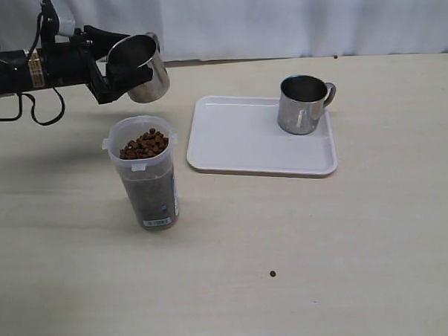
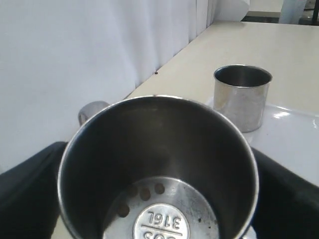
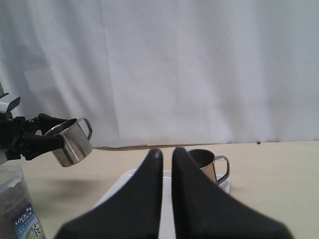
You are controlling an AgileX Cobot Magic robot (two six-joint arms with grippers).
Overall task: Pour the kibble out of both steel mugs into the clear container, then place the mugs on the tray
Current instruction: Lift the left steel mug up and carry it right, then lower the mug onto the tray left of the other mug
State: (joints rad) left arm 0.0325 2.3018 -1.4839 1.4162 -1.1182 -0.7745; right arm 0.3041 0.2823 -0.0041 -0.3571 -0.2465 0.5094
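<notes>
While left gripper (image 1: 116, 74) pinched empty mug (image 1: 149, 78) upper-left | right gripper (image 3: 167, 162) pressed together, empty | best: land it upright on tray (image 1: 226, 142), clear of second mug (image 1: 301, 105).

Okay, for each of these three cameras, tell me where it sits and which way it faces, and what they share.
Exterior: off the arms, raised, looking down across the table toward the white curtain; the left arm and left hand show, gripping the held steel mug near the clear container.
Left wrist: on that arm, looking into the held steel mug, which looks empty; black fingers flank it.
Right wrist: low, facing the curtain; right hand shut in front.
Shared: all see the second steel mug on the tray.
</notes>
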